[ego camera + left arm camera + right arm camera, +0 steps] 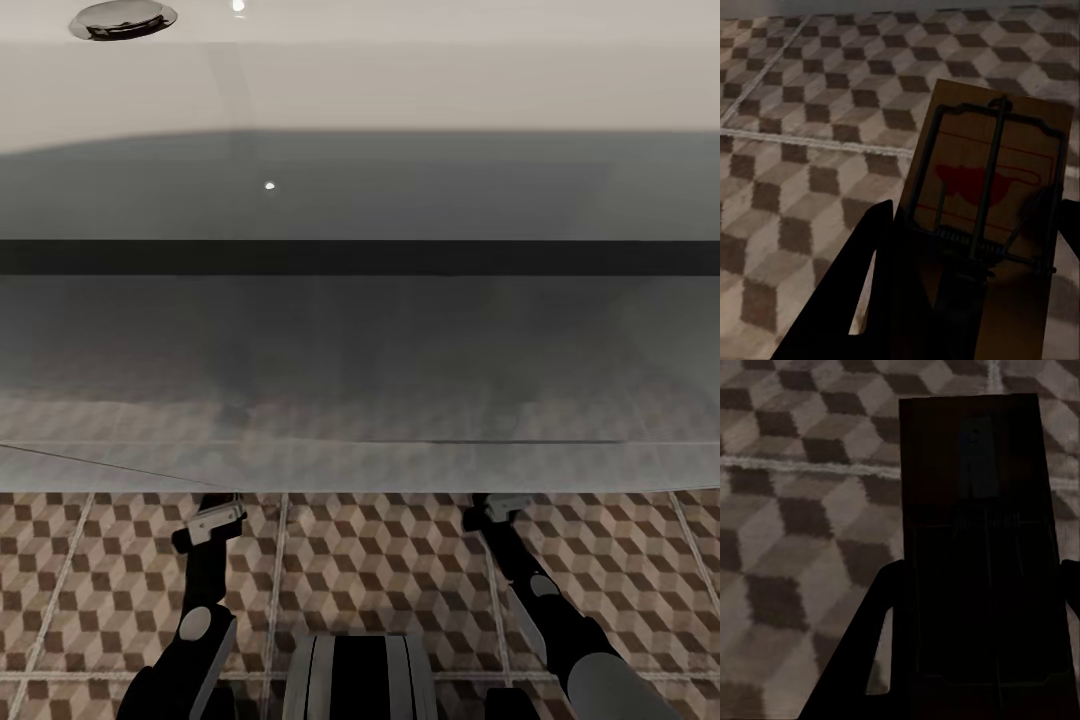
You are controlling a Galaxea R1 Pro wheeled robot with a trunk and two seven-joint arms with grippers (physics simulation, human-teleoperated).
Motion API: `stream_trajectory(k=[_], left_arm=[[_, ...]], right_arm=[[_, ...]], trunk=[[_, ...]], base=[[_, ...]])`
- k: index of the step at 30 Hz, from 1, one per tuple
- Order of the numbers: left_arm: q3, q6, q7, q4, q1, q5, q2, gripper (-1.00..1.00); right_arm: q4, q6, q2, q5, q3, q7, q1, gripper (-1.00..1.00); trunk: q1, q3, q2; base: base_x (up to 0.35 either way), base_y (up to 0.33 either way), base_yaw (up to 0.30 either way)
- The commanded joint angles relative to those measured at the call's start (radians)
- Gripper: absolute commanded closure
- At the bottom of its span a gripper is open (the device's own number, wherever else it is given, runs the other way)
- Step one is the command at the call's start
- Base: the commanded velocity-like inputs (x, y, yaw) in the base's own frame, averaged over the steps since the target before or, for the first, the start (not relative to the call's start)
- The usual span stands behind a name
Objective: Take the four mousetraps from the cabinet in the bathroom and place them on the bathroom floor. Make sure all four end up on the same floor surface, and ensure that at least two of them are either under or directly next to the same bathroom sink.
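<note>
Nearest to us in the head view, our dark trunk point(360, 675) sits low between our two arms, both reaching forward over the bathroom floor point(380, 570) with its brown, beige and white cube tiles.

Our left gripper point(967, 300) is clamped on a mousetrap point(994, 187): in the left wrist view the tan board stands between the dark fingers point(862, 292), its black spring bar and red patch facing the camera, with the tiled floor beyond it. In the head view this arm ends just at the sink's front edge point(210, 525).

Our right gripper point(975, 660) grips a second mousetrap point(975, 510), a board deep in shadow whose wire parts we can barely make out, held above the tiles. In the head view that arm point(500, 510) also reaches the sink's edge.

Farther off, the sink point(360, 90) spans the whole width, white on top, grey below, with a dark band under the rim and a metal drain point(122, 18) at the far left.
</note>
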Motion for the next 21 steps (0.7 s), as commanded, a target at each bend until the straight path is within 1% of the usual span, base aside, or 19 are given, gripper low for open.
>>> stream_trajectory(k=[1, 6, 21], left_arm=[[-0.002, 0.000, 0.004, 0.000, 0.000, -0.008, 0.000, 1.00], [-0.002, 0.000, -0.015, 0.000, 0.000, -0.008, -0.001, 1.00], [-0.002, 0.001, -0.018, 0.000, 0.000, -0.008, -0.003, 1.00]], right_arm=[[0.001, 0.003, 0.000, -0.008, 0.000, 0.014, 0.000, 1.00], [0.001, 0.026, -0.001, -0.013, 0.000, 0.041, 0.000, 1.00], [-0.002, 0.033, -0.010, -0.009, -0.001, 0.046, 0.000, 1.00]], trunk=[[0.000, 0.000, 0.000], [0.000, 0.000, 0.000], [0.000, 0.000, 0.000]], base=[[0.000, 0.000, 0.000], [0.000, 0.000, 0.000], [0.000, 0.000, 0.000]])
